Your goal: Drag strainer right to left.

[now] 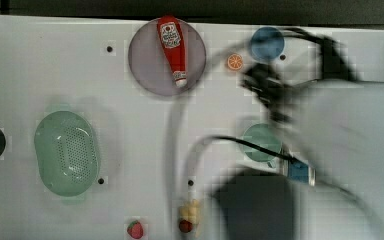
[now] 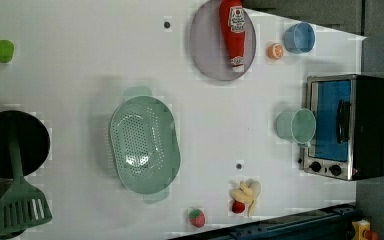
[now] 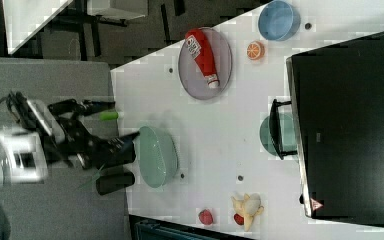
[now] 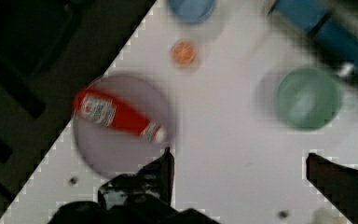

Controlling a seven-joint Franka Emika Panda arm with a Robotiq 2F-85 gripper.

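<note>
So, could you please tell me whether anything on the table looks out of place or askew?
Only the ketchup bottle: it lies flat on the grey plate rather than standing. Nothing looks spilled, and the strainer sits upright.

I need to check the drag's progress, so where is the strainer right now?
The strainer sits on the white table toward the top view's left, apart from the purple plate holding the ketchup bottle; the strawberry lies nearby.

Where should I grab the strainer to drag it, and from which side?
Judging from the top view, hook a finger over the strainer's thin raised rim, coming straight down from above. It sits upright with its open side up, the rim is unobstructed, and its oval body looks too wide to span. The gripper is open with bare table between its fingers.
</note>
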